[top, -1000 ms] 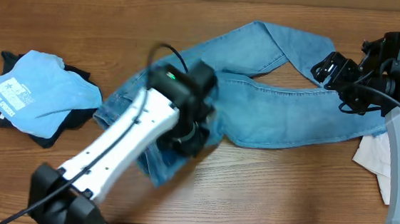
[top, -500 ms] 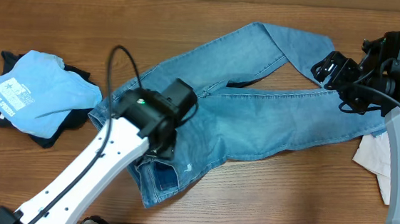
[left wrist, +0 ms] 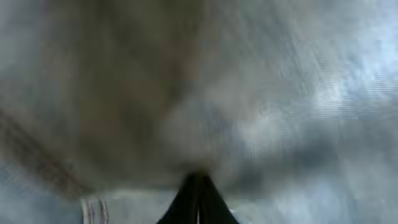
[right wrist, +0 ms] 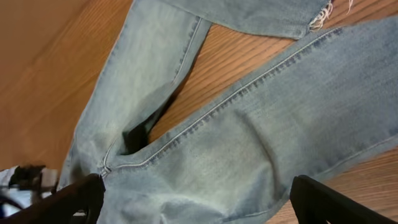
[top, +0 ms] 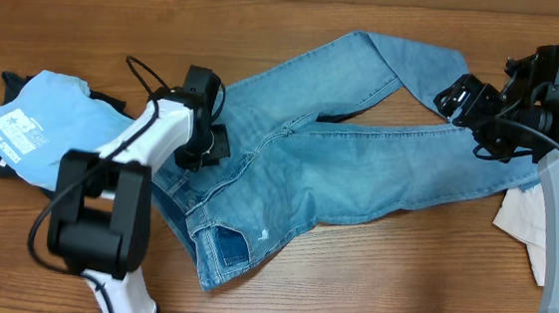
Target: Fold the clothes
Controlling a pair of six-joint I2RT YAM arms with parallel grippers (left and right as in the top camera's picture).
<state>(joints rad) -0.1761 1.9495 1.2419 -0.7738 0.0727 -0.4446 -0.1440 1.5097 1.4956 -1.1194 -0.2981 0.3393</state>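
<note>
Jeans (top: 368, 169) sprawled unfolded on the counter (top: 400, 276). Left pincer (top: 203, 151) pinched shut at the waistband, right pincer (top: 461, 95) gaping above the legs. Next, I'd guess: lay one leg over the other.

jeans (top: 358, 173): centre | shirt (top: 47, 128): far left, atop second garment (top: 67, 192) | third garment (top: 522, 221): right of jeans

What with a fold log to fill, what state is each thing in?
Light-blue denim jeans: unfolded, spread flat, legs splayed.
Sky-blue printed shirt: crumpled in a heap.
Black garment: bunched under that shirt.
Cream-white garment: crumpled, partly hidden.
Left gripper: shut, at the jeans' waist.
Right gripper: open, above the jeans' legs.
</note>
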